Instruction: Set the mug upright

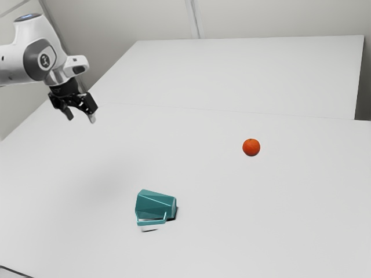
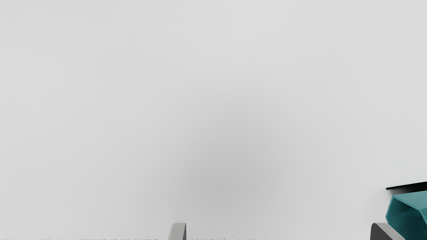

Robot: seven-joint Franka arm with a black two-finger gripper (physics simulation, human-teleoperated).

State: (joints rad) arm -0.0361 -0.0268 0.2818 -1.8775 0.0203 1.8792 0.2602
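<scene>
my black two-finger gripper (image 1: 81,118) is wide open, holding nothing, above the white table (image 1: 203,179). the teal faceted mug (image 1: 155,205) lies on its side, open tabletop between it and the round orange fruit (image 1: 251,147).

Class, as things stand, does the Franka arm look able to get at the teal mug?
Probably yes: the mug lies on its side with nothing over it, the orange sits well apart, and the open hand hangs above the table.

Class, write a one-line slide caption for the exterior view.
A gripper hangs open above a white table, where a teal mug lies on its side and an orange rests apart.
</scene>
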